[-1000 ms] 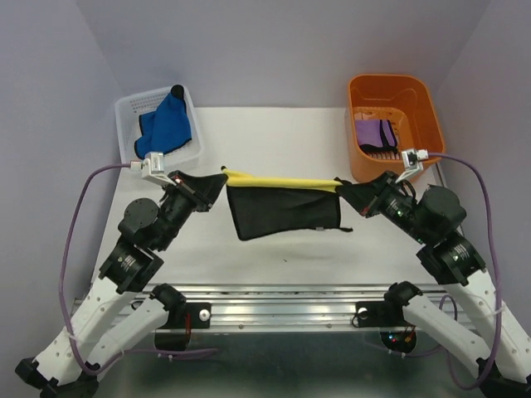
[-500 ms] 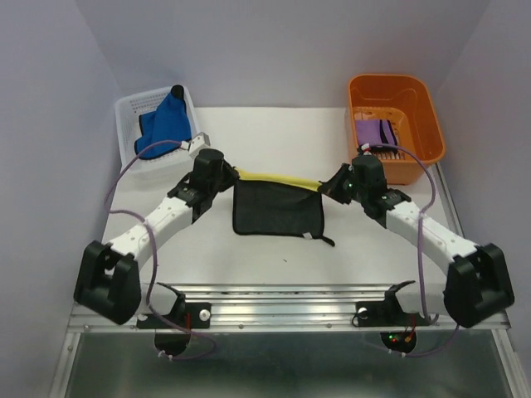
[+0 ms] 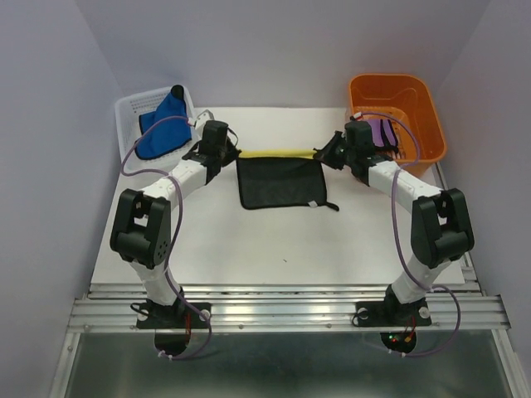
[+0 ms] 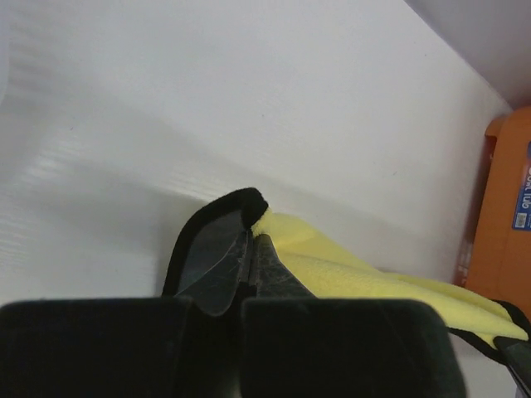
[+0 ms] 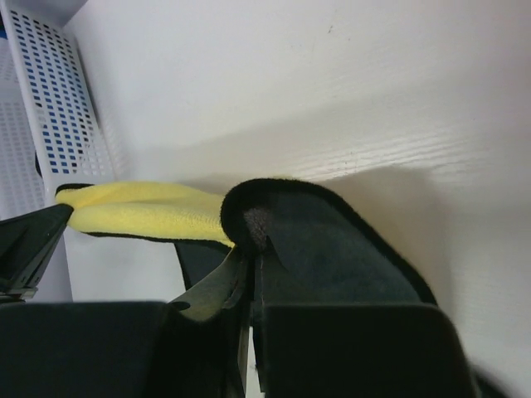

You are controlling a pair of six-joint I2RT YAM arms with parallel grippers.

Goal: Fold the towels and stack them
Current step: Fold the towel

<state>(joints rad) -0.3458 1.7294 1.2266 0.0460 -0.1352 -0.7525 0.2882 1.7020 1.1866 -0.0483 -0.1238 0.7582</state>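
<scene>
The yellow towel [image 3: 278, 152], with a dark grey underside [image 3: 280, 182] and dark edging, hangs stretched between my two grippers above the far middle of the table. My left gripper [image 3: 231, 155] is shut on its left corner; the pinched yellow cloth shows in the left wrist view [image 4: 348, 274]. My right gripper [image 3: 325, 156] is shut on its right corner, seen dark in the right wrist view [image 5: 332, 249]. The blue towel [image 3: 162, 133] lies bunched in the white mesh basket [image 3: 129, 108]. The purple towel [image 3: 383, 131] lies in the orange bin [image 3: 419, 99].
The basket stands at the far left, the orange bin at the far right, both close beside my outstretched arms. The white table [image 3: 282, 240] runs toward the metal rail at the near edge.
Both arms have stretched away from their bases, carrying the held towel from the middle of the table toward the far edge. The towel stays taut between the grippers.
</scene>
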